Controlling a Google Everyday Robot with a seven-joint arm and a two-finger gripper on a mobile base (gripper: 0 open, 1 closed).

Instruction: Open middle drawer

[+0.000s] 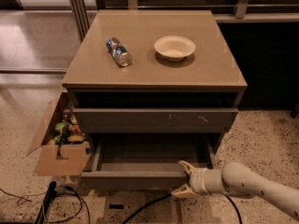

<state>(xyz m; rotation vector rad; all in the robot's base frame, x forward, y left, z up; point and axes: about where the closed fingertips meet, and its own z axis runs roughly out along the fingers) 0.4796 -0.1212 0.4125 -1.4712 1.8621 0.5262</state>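
Camera view looks down on a low cabinet (210,64) standing on a speckled floor (264,134). At the far left of the floor, near the lower edge, dark cables (46,202) trail across the ground. Just behind them an open cardboard box (58,161) sits against the cabinet's left side, its flaps up. Inside is a jumble of small things, among them a green piece (61,126) and something yellow, too small to identify.

On the tan cabinet top a can (118,52) lies on its side towards the left. A pale bowl (174,47) stands upright to its right, well apart from it.

Below the top there is a dark gap, then a grey drawer front with pale scratch marks (154,120), which is pushed in. Under that, the middle drawer (135,179) is pulled out towards the near side, with its plain flat front nearest and its grey inner tray showing behind it.

At the right end of that front is the gripper (183,178). Its pale fingers are spread wide, one over the front's top edge and the other below it. The light-coloured arm (252,185) runs off to the lower right.
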